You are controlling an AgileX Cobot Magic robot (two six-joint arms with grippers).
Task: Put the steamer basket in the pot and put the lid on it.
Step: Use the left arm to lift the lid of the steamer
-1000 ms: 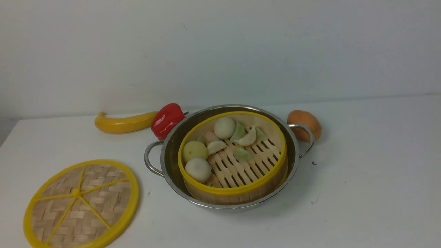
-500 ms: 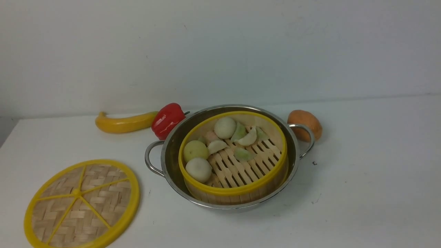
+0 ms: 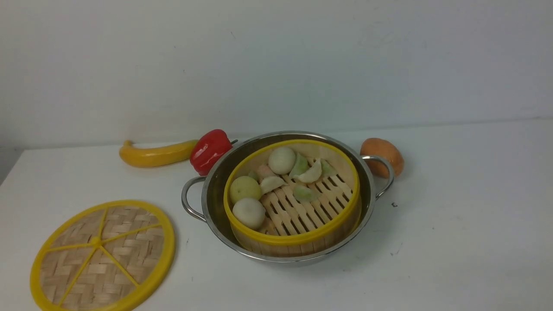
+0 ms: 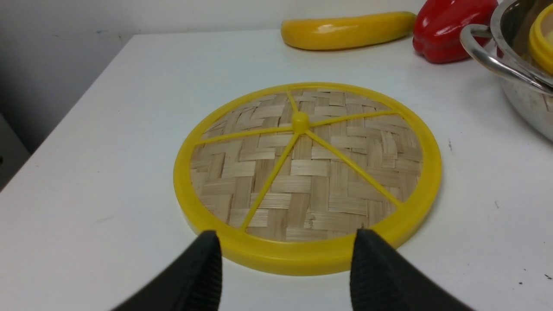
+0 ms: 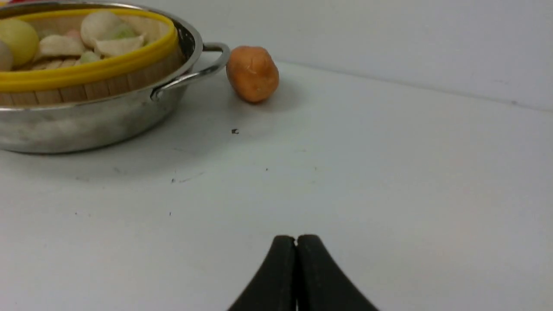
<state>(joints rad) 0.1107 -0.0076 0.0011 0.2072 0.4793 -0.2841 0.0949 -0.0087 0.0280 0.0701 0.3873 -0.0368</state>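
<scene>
Down inside the pot already: the basket, food on its slats. Off to the left, flat on the desk, not touching the pot: the lid, bottom edge clipped in the front view. Left pincer part open, empty, tips overlapping the lid's near rim in its wrist view; touching or not, hard to tell. Right pincer pressed shut on nothing, over the desk. Neither visible from the front. Pepper partly hidden behind the pot.
</scene>
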